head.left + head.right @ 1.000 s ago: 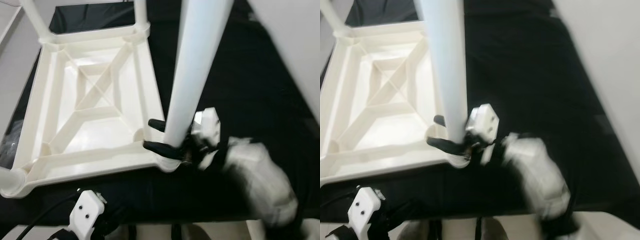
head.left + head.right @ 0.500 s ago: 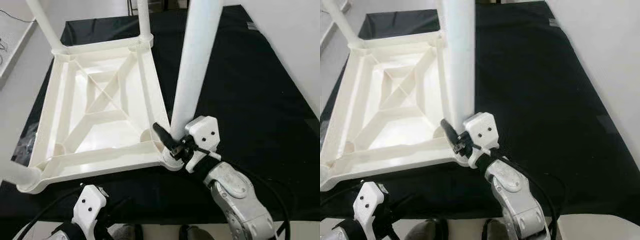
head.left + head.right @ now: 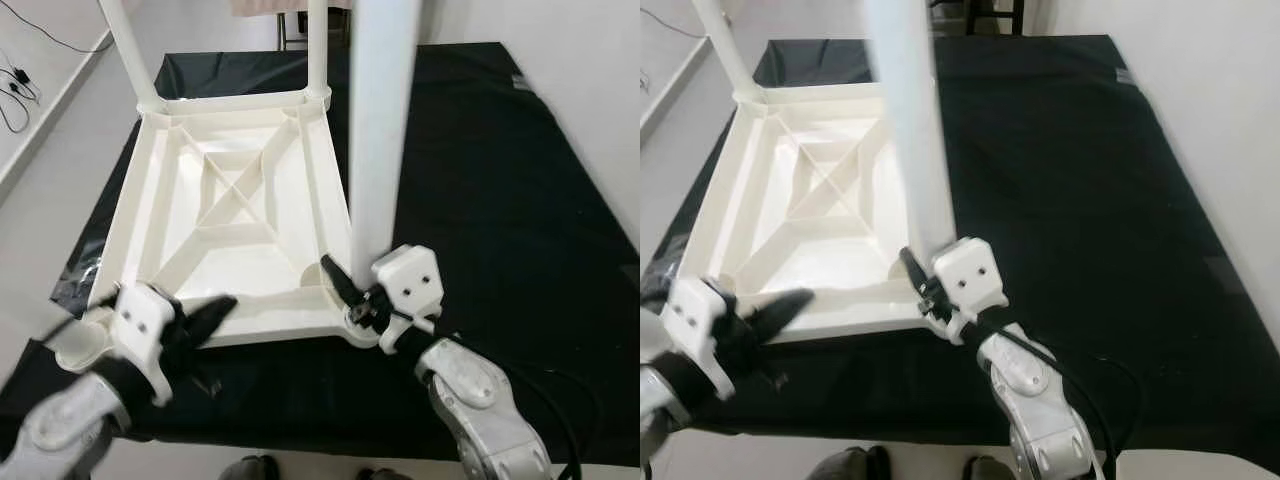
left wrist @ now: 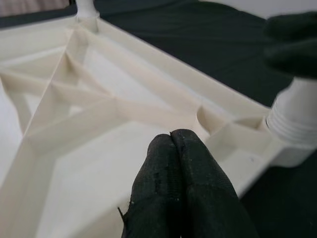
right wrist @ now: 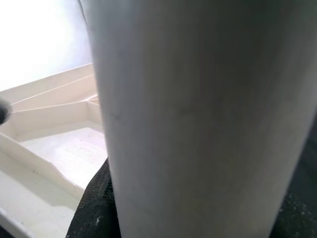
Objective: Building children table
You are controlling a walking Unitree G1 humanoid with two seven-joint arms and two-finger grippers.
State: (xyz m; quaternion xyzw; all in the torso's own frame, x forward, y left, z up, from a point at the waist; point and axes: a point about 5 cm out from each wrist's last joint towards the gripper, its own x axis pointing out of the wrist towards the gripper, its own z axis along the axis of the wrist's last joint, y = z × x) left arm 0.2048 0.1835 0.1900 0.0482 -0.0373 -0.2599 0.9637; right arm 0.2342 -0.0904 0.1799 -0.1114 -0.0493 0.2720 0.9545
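The white plastic children's table top (image 3: 235, 215) lies upside down on the black cloth-covered bench (image 3: 480, 170), ribbed underside up, nearer the bench's left edge than its right. Four white tubular plastic legs stand upright in its corner sockets: two at the far corners (image 3: 128, 50), one at the near left corner and a thick near one (image 3: 382, 130) at the near right corner.

The right end effector (image 3: 352, 297) sits at the base of that near leg, its black fingers either side of the tube just above the socket; whether they press the leg or merely bracket it cannot be told. The leg's long axis runs straight up from the end effector.

The left end effector (image 3: 205, 318) has its fingers pressed together, empty, hovering over the table top's near edge beside the near left corner socket (image 3: 88, 335), which also has a standing leg. That socket lies just left of the left end effector, so the left arm is plainly the nearer one for work there
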